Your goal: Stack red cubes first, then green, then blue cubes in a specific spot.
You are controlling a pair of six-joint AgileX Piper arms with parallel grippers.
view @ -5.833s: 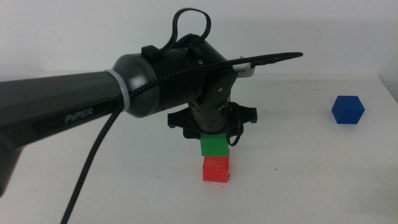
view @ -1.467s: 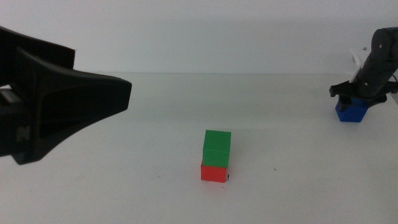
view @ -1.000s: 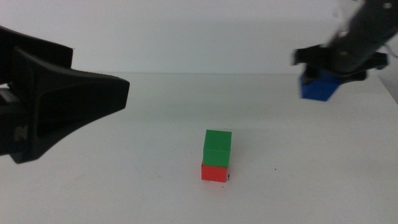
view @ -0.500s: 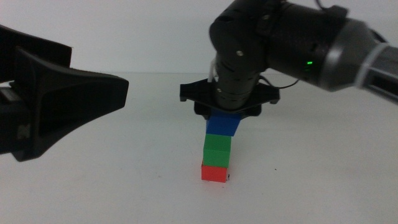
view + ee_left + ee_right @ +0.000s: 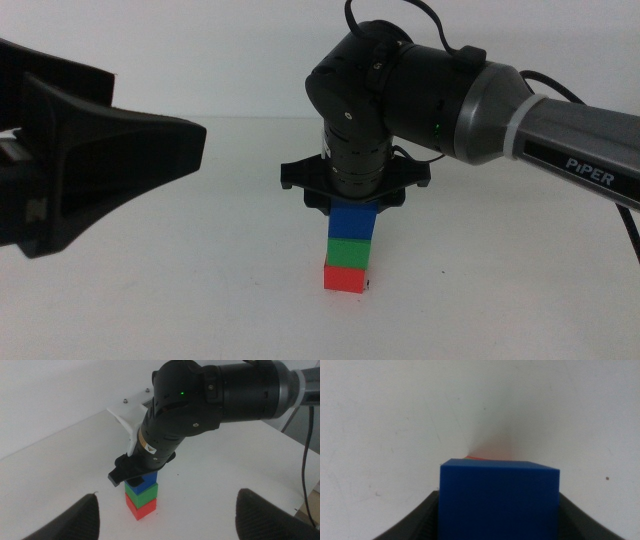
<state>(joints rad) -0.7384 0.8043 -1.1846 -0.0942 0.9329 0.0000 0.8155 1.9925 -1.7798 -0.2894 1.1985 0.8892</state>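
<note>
Right gripper [image 5: 354, 208] fingers clamped on blue cube [image 5: 353, 220], seated on green cube [image 5: 349, 250] over red cube [image 5: 345, 277], mid-table [image 5: 500, 290]. Left gripper [image 5: 165, 510] off to left side, fingers spread wide.

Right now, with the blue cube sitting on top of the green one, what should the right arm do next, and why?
Probably open the right gripper and lift straight up. The blue cube appears to rest on the green cube, which sits on the red cube, so the order looks complete. The jaws are shut on blue. The left gripper waits open, off to the side.
</note>
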